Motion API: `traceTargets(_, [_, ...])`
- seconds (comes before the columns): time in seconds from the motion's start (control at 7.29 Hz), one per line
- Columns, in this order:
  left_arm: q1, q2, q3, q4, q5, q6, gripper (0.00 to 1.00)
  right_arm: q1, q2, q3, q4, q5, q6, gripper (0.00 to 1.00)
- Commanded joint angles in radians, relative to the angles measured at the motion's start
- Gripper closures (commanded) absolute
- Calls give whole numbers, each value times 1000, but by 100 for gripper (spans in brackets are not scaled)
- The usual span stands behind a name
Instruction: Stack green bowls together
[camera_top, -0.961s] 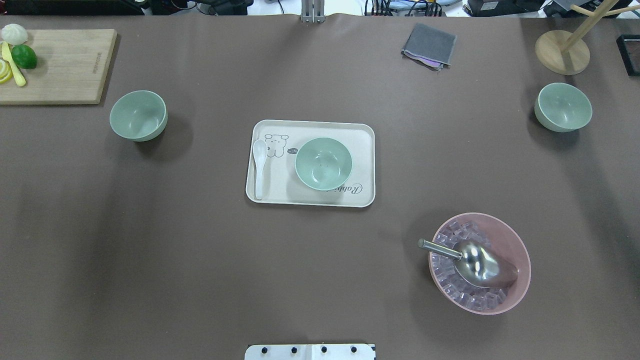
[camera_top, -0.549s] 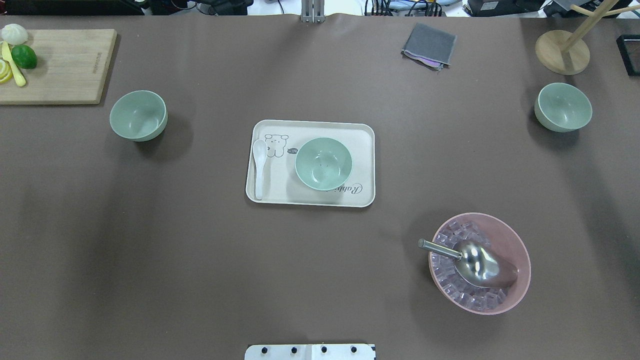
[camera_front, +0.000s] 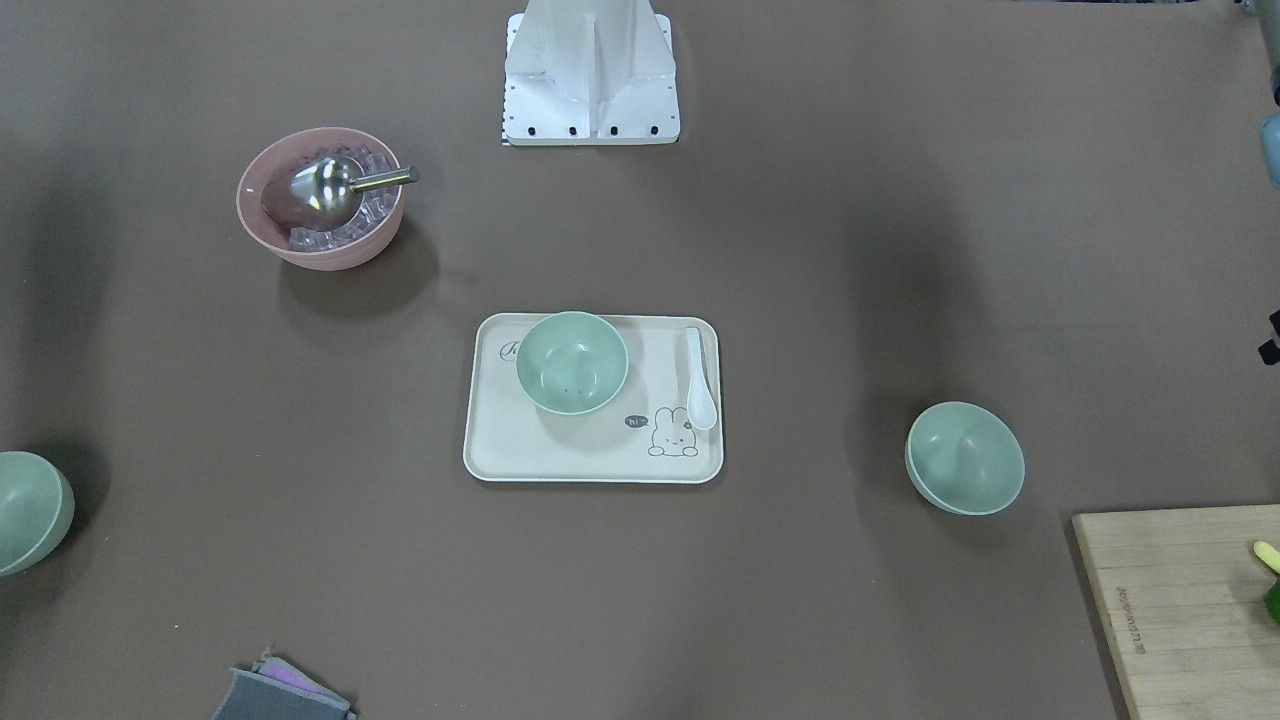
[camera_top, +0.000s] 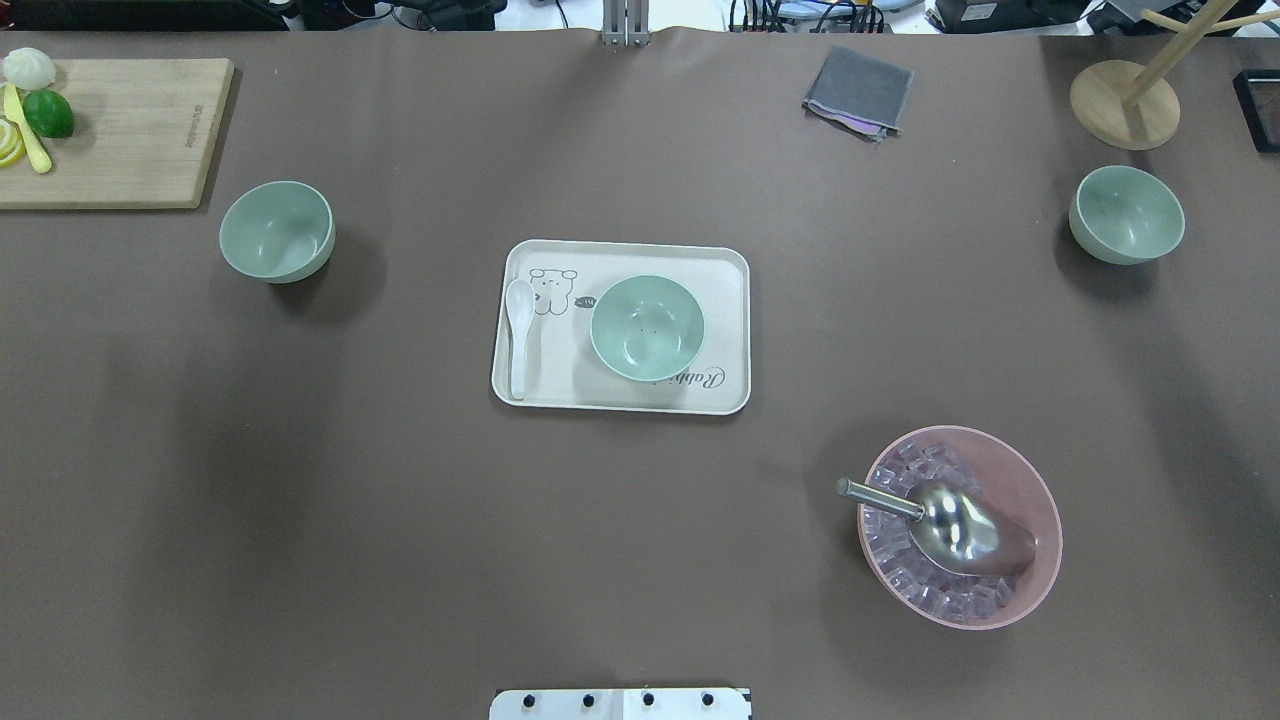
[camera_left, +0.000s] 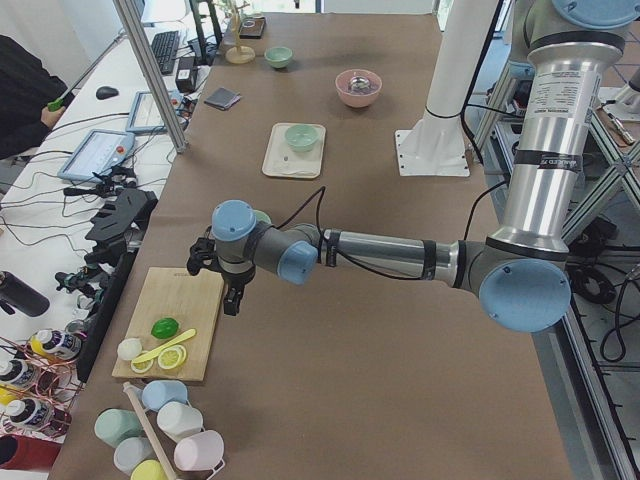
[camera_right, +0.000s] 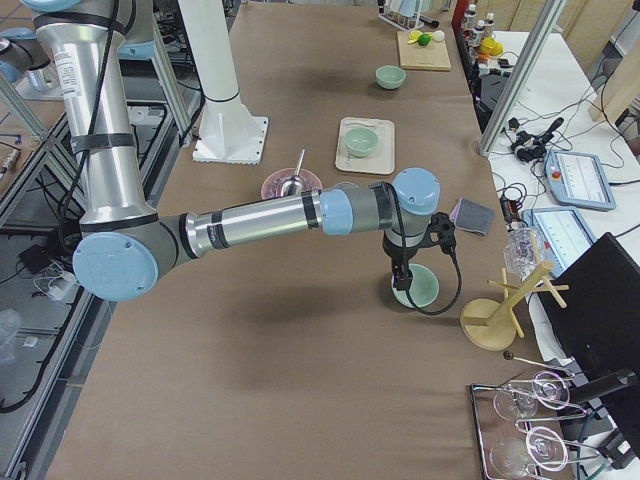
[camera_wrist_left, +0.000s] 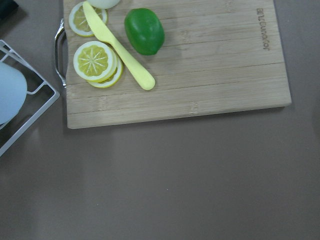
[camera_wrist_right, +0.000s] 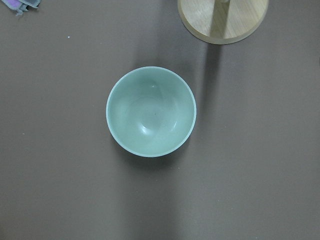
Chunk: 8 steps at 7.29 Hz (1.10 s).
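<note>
a: where are the green bowls?
b: all three stand apart on the brown table (camera_top: 400, 550), none nested. the middle green bowl (camera_top: 647, 328) sits upright on the cream tray (camera_top: 725, 300). a white spoon (camera_top: 519, 335) lies along the tray's left edge. the left green bowl (camera_top: 277, 231) is well off to the robot's left, near the bamboo cutting board (camera_top: 130, 140). the right green bowl (camera_top: 1126, 214) is far to the right, near the round base of a wooden stand (camera_top: 1124, 104).
a: and the arms?
b: the right gripper (camera_right: 402, 284) hangs over the right green bowl, and its wrist camera looks straight down into it. the left gripper (camera_left: 231, 303) hangs by the cutting board's edge. a lime (camera_wrist_left: 144, 31), lemon slices (camera_wrist_left: 93, 61) and a yellow knife (camera_wrist_left: 120, 47) lie on the board below its camera.
a: jaws wide or closed?
b: i cannot tell for either. they show only in the side views. they grip nothing, and each bowl rests on its own spot.
a: anything else?
b: a pink bowl (camera_top: 1040, 505) of ice cubes (camera_top: 905, 470) with a metal scoop (camera_top: 965, 535), near the robot's right. a folded grey cloth (camera_top: 858, 90) lies at the far side.
</note>
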Motion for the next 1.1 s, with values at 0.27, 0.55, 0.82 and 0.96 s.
traceTargets(0.27, [119, -11, 22, -202, 4, -267, 2, 0, -22, -15, 58, -26, 0, 0])
traceTargets(0.55, [162, -20, 47, -358, 7, -385, 2, 0, -38, -55, 128, -15, 26, 0])
traceTargets(0.82, [228, -67, 106, -467, 69, -532, 2, 0, -33, -64, 132, 6, 90, 0])
traceTargets(0.96, [280, -95, 123, -492, 117, -621, 2, 0, -30, -64, 155, 17, 89, 0])
